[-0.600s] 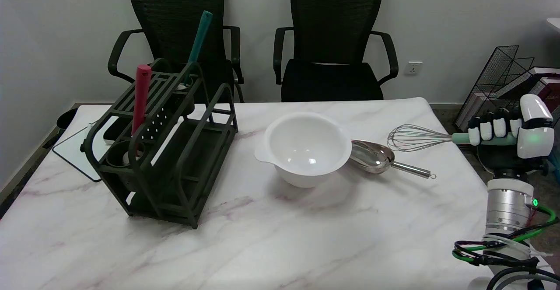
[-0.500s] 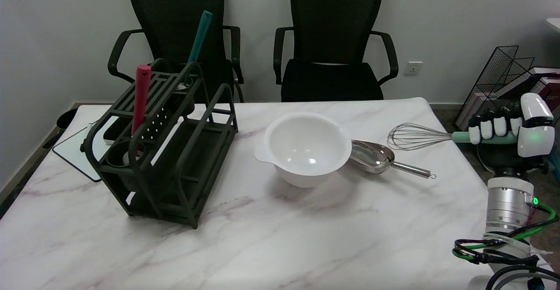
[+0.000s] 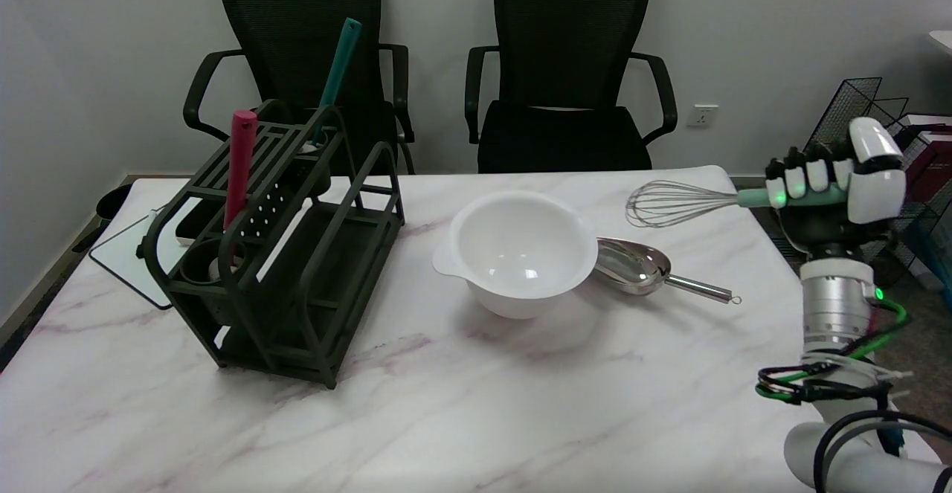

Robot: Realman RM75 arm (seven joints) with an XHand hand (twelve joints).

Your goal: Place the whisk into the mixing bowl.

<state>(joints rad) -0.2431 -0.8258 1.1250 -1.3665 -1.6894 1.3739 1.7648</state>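
Gripping whisk (image 3: 673, 203): robot hand (image 3: 833, 184).

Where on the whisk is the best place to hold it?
The green handle, from the right, as the right hand does. The whisk lies level, wires toward the bowl; the handle is a firm rod, while the wire loops would flex.

Whisk (image 3: 684, 203) handle inside hand (image 3: 833, 188)
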